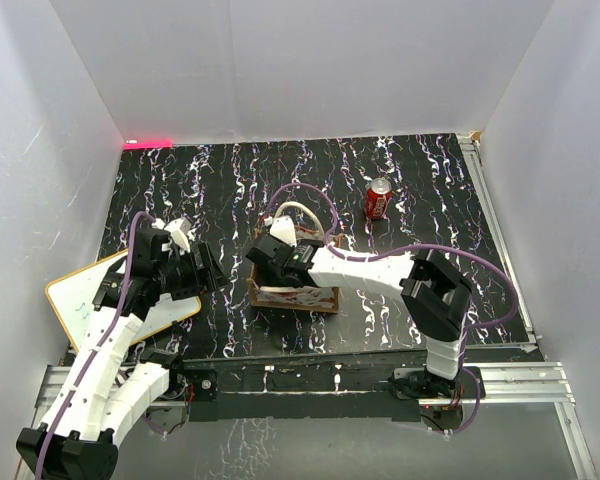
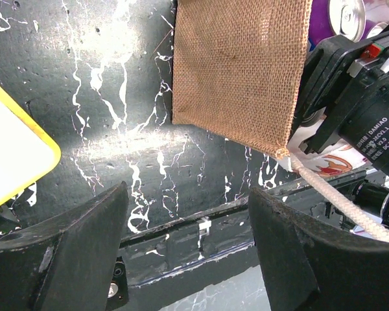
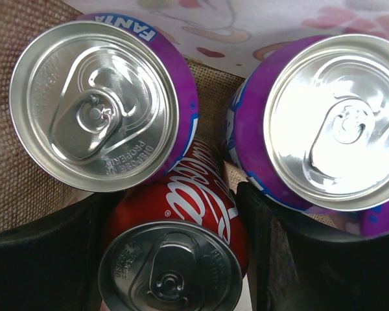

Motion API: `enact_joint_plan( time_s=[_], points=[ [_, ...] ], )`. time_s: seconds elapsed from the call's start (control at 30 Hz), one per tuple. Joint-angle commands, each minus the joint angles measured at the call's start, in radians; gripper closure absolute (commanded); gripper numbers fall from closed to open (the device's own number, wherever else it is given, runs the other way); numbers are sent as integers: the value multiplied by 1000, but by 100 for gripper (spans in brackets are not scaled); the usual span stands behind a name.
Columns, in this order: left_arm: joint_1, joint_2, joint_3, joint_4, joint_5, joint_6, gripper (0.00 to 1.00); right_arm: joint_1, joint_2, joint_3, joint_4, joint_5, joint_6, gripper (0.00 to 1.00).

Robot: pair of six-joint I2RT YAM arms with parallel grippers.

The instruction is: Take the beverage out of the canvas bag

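your left tool (image 2: 188,253) hangs wide open over the worktop (image 2: 117,97), just left of the bag (image 2: 240,71). your right tool (image 3: 175,249) is down inside the bag, clamped on a red can (image 3: 175,214) beside two purple cans (image 3: 94,103). a spare can (image 1: 378,198) stands upright on the worktop beyond.

Desk (image 1: 230,190): black, streaked with white marbling.
Board (image 1: 80,295): white with a yellow-orange rim, lying at the desk's near left corner.
Walls (image 1: 310,60): plain white, on three sides.
Rail (image 1: 540,380): silver metal, along the near edge.
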Motion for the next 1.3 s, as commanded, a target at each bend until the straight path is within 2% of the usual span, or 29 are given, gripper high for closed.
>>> enact_joint_plan(
  time_s=[0.0,0.27,0.53,1.1,1.27],
  points=[
    [-3,-18,19,-4,-8,0,27,12,-137,54,42,16,-2,93],
    [-3,-35,15,-7,-7,-6,27,12,-245,-20,128,-7,-10,93],
    [-3,-39,14,4,-8,-10,27,12,-314,-23,138,-23,-43,93],
    [-3,-71,46,37,-27,30,27,12,-445,36,128,-55,-142,93],
    [-5,-89,42,29,-32,29,27,12,-493,47,136,-24,-156,93]
  ],
)
